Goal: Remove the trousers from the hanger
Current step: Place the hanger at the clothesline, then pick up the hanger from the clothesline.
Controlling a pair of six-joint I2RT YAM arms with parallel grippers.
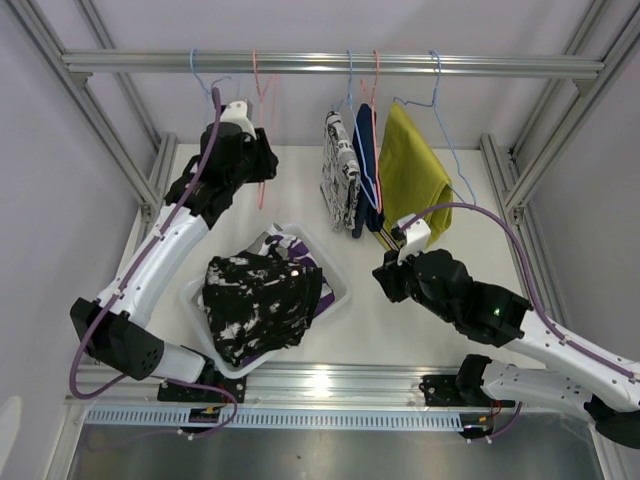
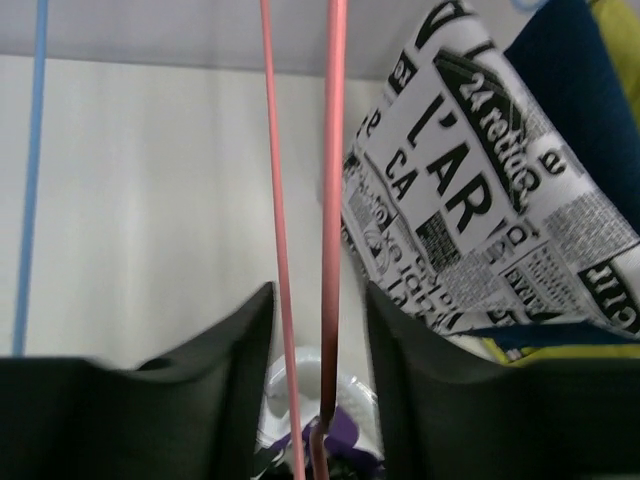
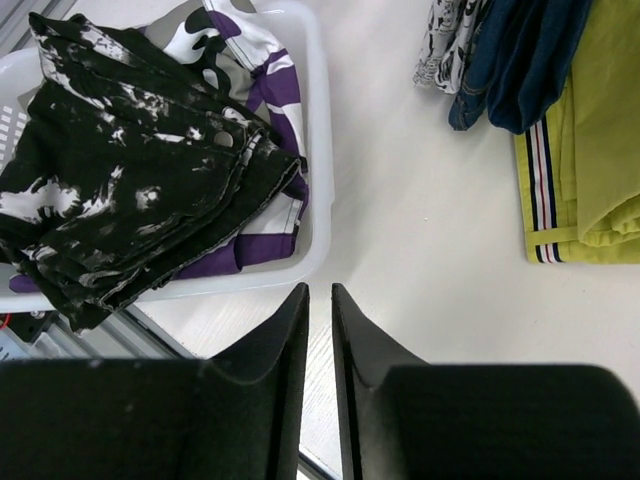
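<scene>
Snagging is the danger: the left gripper point(image 2: 318, 300), jaws parted, straddles the bare pink hanger point(image 2: 334, 200) at upper left and could drag it along. The right gripper point(image 3: 320, 300), barely open and empty, sits below the printed trousers point(image 1: 340, 175), navy trousers point(image 1: 366, 150) and mustard trousers point(image 1: 415, 175) hanging upper centre; grabbing one may tug its neighbours.

trousers point(image 1: 262, 305): 5 | hangers point(image 1: 437, 90): 5 | basket point(image 1: 338, 290): 1 | arms point(image 1: 165, 245): 2

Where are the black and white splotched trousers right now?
In the top view, the black and white splotched trousers lie in the white basket left of centre, piled on the purple camouflage pair, beside the left arm.
</scene>
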